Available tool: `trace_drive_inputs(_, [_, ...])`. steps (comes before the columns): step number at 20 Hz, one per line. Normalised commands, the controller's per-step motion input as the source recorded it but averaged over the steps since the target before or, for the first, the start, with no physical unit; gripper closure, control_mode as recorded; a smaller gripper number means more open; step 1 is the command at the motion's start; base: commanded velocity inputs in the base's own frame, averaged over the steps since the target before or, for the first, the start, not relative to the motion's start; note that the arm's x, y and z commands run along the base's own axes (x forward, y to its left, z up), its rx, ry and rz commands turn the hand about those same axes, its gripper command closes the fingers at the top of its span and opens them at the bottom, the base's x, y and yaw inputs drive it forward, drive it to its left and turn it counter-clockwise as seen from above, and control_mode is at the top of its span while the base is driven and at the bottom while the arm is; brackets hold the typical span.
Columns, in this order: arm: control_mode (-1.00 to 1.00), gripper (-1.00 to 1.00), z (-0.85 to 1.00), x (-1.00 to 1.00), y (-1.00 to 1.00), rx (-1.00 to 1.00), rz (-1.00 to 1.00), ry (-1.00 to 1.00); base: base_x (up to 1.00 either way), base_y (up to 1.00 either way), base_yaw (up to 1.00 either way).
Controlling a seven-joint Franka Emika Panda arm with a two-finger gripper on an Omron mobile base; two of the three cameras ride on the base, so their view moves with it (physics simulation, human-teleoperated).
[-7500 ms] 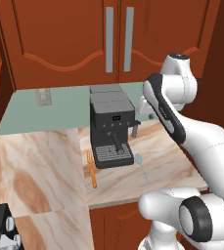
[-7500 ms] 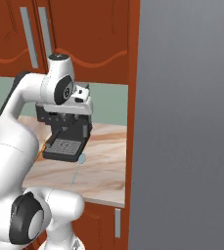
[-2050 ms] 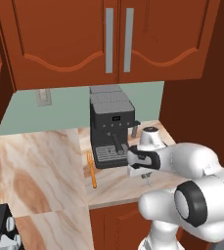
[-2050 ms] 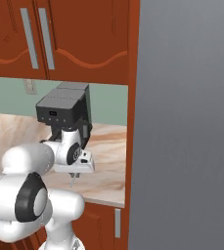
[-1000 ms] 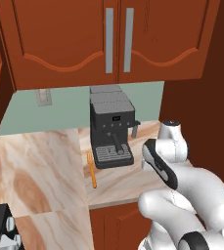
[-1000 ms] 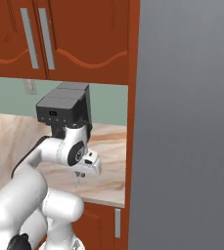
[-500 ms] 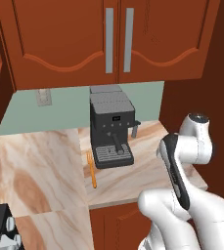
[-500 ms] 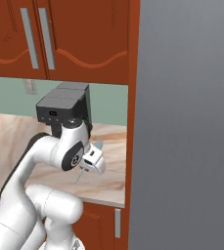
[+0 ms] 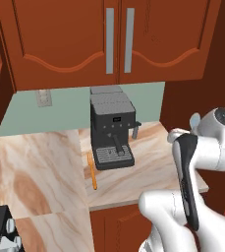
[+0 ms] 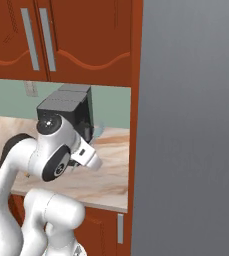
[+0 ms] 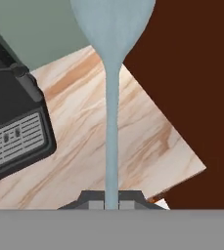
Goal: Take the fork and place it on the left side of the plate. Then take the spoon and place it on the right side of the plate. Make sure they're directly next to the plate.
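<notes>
My claw [image 11: 111,205] is clamped on the thin handle of the pale blue spoon [image 11: 111,73], which runs straight out from between my fingertips with its oval bowl at the far end, lifted clear above the marbled worktop [image 11: 133,141]. From the left base view my arm is swung out over the right end of that worktop, near the dark wall. The orange fork [image 9: 91,171] lies flat on the worktop just left of the black coffee machine [image 9: 112,127], close beside its drip tray, with nothing round and white next to it. I cannot find the plate anywhere in these pictures, so I cannot say where either utensil has to end up from here. By my reckoning the fork's step is not done: it lies by the machine and not beside any plate, though the task names it first. The spoon's step is only half begun; I have it in hand, but carrying it to the plate's right side and setting it down close against the rim is all still ahead. After that, or before, the fork has to be picked up from beside the machine and laid directly along the plate's left side. So nearly everything remains, and the first need is to bring the plate into sight.
</notes>
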Motion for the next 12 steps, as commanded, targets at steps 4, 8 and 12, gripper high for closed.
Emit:
trace_drive_inputs(4, [-1.00,1.00,0.99,-0.37,0.00,0.00,-0.11,-0.25,0.00,0.00,0.00])
trace_drive_inputs(8, [-1.00,1.00,0.86,-0.18,0.00,0.00,-0.09,-0.23,0.00,0.00,0.00])
trace_drive_inputs(12, [-1.00,1.00,0.15,-0.41,0.02,0.00,-0.05,-0.11,0.00,0.00,0.00])
